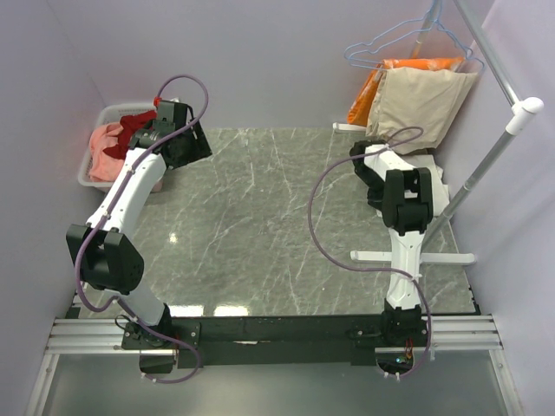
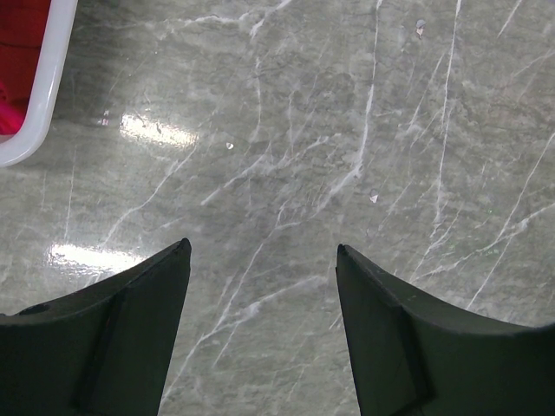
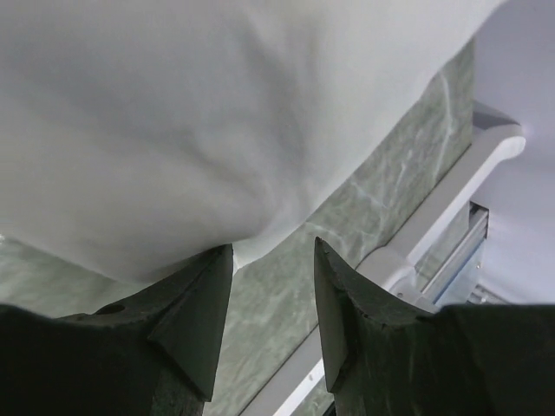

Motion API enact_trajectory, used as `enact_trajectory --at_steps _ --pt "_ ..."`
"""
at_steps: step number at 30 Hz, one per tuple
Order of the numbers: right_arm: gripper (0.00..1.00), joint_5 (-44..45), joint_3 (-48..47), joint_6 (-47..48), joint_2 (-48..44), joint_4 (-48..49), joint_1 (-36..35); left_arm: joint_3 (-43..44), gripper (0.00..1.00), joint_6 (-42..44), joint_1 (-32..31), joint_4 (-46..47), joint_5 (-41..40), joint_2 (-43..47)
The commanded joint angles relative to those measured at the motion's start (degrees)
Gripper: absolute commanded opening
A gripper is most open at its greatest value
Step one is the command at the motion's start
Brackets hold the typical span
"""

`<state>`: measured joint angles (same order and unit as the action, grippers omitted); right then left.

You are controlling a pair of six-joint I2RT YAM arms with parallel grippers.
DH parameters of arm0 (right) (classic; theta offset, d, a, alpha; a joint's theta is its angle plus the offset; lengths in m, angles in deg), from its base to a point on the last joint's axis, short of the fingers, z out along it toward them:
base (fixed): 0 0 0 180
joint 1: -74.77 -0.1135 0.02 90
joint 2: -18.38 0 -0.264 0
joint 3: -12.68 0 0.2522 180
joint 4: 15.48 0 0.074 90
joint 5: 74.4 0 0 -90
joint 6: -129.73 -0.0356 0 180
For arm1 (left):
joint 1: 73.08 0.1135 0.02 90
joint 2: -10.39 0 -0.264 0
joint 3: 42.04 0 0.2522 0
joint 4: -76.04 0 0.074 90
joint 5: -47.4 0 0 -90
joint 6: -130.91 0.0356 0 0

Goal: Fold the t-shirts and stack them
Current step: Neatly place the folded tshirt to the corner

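A dark red t-shirt (image 1: pixel 134 124) and a salmon pink t-shirt (image 1: pixel 106 146) lie bunched in a white bin (image 1: pixel 85 166) at the table's back left. My left gripper (image 1: pixel 186 143) hovers just right of that bin. In the left wrist view this left gripper (image 2: pixel 262 245) is open over bare marble, with the bin rim (image 2: pixel 48 87) and some red cloth (image 2: pixel 17 52) at the upper left. My right gripper (image 3: pixel 273 247) is open with nothing between its fingers. Its left fingertip touches the lower edge of a pale plain cloth (image 3: pixel 217 113). No printed white t-shirt shows.
A beige cloth (image 1: pixel 416 108) and an orange cloth (image 1: pixel 414 63) hang at the back right under wire hangers (image 1: pixel 390 39). A rack pole (image 1: pixel 486 165) slants down to a white base (image 1: pixel 412 256) beside my right arm. The base rail (image 3: pixel 434 217) runs across the marble.
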<state>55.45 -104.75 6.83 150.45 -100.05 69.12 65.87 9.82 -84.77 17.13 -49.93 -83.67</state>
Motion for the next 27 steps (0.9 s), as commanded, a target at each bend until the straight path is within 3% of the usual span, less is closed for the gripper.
enact_trajectory --at_steps 1,10,22,27 --pt "0.50 2.33 2.16 -3.03 -4.71 -1.09 2.66 0.86 0.74 0.42 0.26 1.20 0.74 1.86" --pt "0.47 -1.18 0.68 -5.15 -3.93 1.63 3.54 -0.37 0.74 0.15 0.26 1.46 0.83 3.09" --pt "0.45 -2.50 -14.27 -4.54 4.69 -2.76 3.63 -1.60 0.74 0.07 0.26 1.03 0.39 4.76" --pt "0.45 -3.64 -6.48 -3.92 -1.80 0.66 2.84 -2.13 0.74 0.07 0.26 1.20 0.21 5.20"
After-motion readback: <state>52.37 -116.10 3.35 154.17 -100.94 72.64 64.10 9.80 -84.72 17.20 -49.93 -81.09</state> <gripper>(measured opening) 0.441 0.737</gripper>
